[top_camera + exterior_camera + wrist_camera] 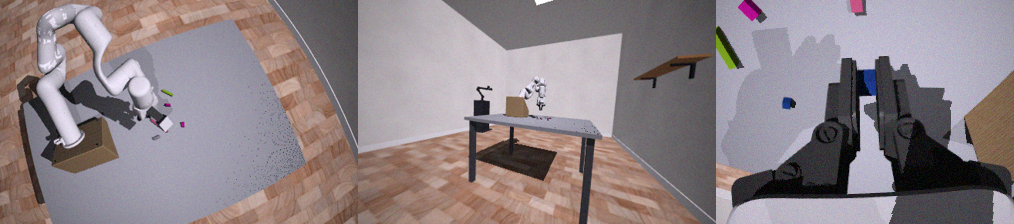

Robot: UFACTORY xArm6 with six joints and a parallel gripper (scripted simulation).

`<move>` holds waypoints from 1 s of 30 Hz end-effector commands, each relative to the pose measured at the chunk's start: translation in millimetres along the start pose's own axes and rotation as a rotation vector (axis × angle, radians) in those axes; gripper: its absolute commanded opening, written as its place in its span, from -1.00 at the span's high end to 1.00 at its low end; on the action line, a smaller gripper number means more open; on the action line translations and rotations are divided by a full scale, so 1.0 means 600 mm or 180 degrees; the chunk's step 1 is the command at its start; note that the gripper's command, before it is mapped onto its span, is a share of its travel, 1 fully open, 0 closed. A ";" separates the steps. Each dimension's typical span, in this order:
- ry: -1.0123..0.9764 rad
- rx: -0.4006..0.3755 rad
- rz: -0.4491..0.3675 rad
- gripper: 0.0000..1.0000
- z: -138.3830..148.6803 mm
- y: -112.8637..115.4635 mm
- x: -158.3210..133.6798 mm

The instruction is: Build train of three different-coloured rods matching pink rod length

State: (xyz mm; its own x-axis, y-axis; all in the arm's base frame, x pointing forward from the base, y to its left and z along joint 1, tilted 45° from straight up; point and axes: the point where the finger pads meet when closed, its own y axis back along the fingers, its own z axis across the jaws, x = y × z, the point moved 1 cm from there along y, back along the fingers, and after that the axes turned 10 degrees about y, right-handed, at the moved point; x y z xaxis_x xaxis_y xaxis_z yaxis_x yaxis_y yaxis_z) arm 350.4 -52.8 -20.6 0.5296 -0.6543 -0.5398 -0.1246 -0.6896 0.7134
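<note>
Hanging between the gripper's fingertips: one blue rod [868, 82], pinched, held above the table [231, 116] [533, 123]. Gripper [141, 117] [541, 109] [866, 77] near the pink rod [153, 121] [856, 5], which is part hidden in top view. Grey rod [156, 137] near pink, below it in top view. Magenta rods: one [183, 124] right of pink, another [167, 104] above. Lime rod [167, 93] [726, 48] farther above pink. Second blue rod [787, 103] well apart from pink, wrist view. No train laid.
</note>
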 end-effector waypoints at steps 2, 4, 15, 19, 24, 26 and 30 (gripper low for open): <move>0.0199 0.0011 0.0027 0.92 -0.034 0.003 -0.046; 0.0374 0.0021 0.0015 0.92 -0.054 0.000 -0.086; 0.0548 0.0035 -0.0001 0.92 -0.071 -0.005 -0.127; 0.0548 0.0035 -0.0001 0.92 -0.071 -0.005 -0.127; 0.0548 0.0035 -0.0001 0.92 -0.071 -0.006 -0.127; 0.0548 0.0034 -0.0001 0.92 -0.071 -0.008 -0.127; 0.0548 0.0032 0.0001 0.92 -0.071 -0.021 -0.127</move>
State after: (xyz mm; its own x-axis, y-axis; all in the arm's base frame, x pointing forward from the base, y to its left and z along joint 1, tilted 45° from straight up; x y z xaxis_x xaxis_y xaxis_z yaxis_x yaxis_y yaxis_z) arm 345.6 15.2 34.6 0.6650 -0.5909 -0.4568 -0.1307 -0.6942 0.7078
